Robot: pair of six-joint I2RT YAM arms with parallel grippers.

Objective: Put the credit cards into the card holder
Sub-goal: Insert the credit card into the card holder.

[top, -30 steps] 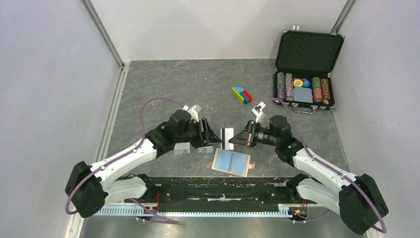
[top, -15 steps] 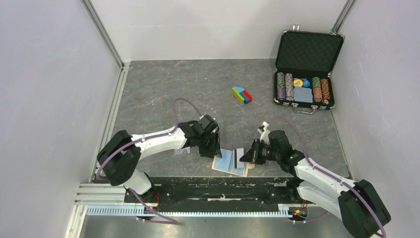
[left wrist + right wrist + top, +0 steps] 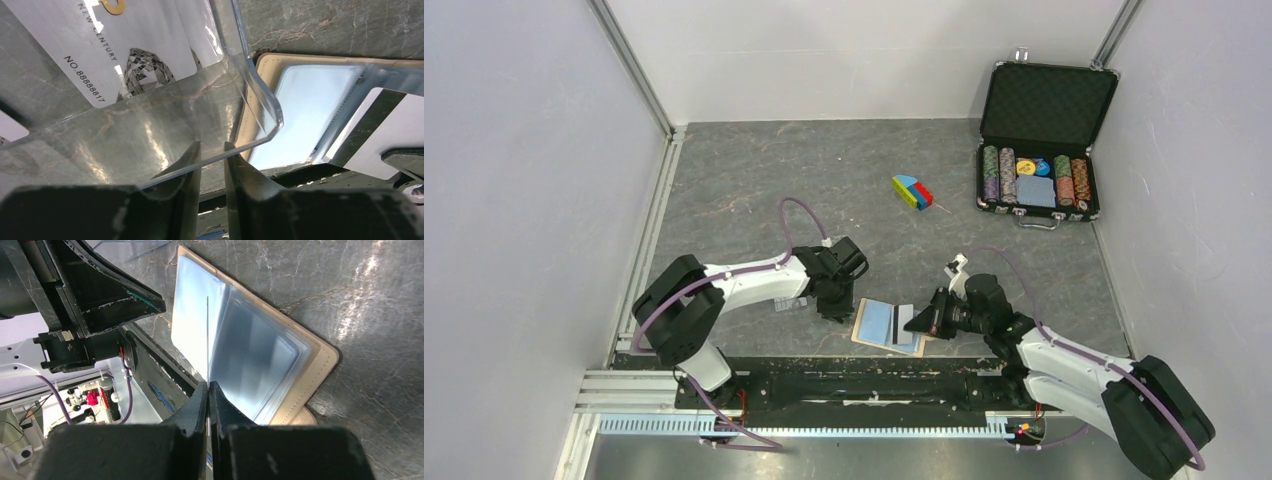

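The card holder (image 3: 876, 325) lies open at the near table edge, blue pocket panels up. At its 3 o'clock, the right gripper (image 3: 916, 320) has its fingers (image 3: 220, 405) pinched shut on one credit card (image 3: 905, 318). A second ago that card was higher up above the holder. Now it is low over the right-hand panel, and the right wrist view shows it edge-on, so insertion looks to be starting.

At the holder's 10 o'clock, the left gripper (image 3: 834, 305) has swung down to a clear plastic stand (image 3: 791, 302) with several more credit cards (image 3: 100, 50) behind it. Its fingers have narrowed beside the card holder, with the stand's edge not between them.

Far off at 1 o'clock is the poker-chip case (image 3: 1039, 175).
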